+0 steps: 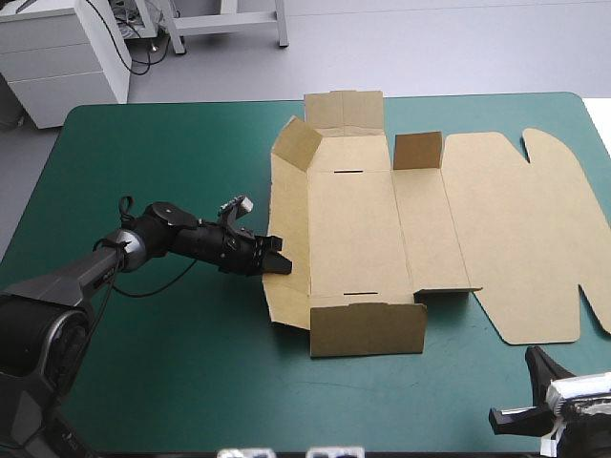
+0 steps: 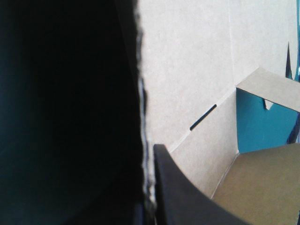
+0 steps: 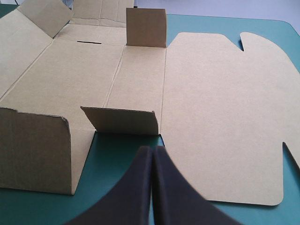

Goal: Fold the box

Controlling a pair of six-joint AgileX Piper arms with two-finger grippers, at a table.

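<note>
You're looking at the box (image 1: 353, 229) lying opened out on the teal-green cover (image 1: 172, 363), reaching from the table's middle toward its right side. Its lid (image 1: 525, 229) is lying flat on the right. The near wall (image 1: 368, 329) is standing upright, and the far-left corner flap (image 1: 296, 143) is leaning up. One small tab (image 1: 417, 151) is standing at the far end of the strip beside the lid.

Your left gripper (image 1: 277, 260) is pinching the box's left wall (image 1: 286, 229), black fingers (image 2: 187, 197) all but closed with the board's edge running between them.

Your right gripper (image 3: 153, 152) is sitting by the table's near edge, just short of the lid. Its fingers are pressed together into one point, gripping nothing.
</note>
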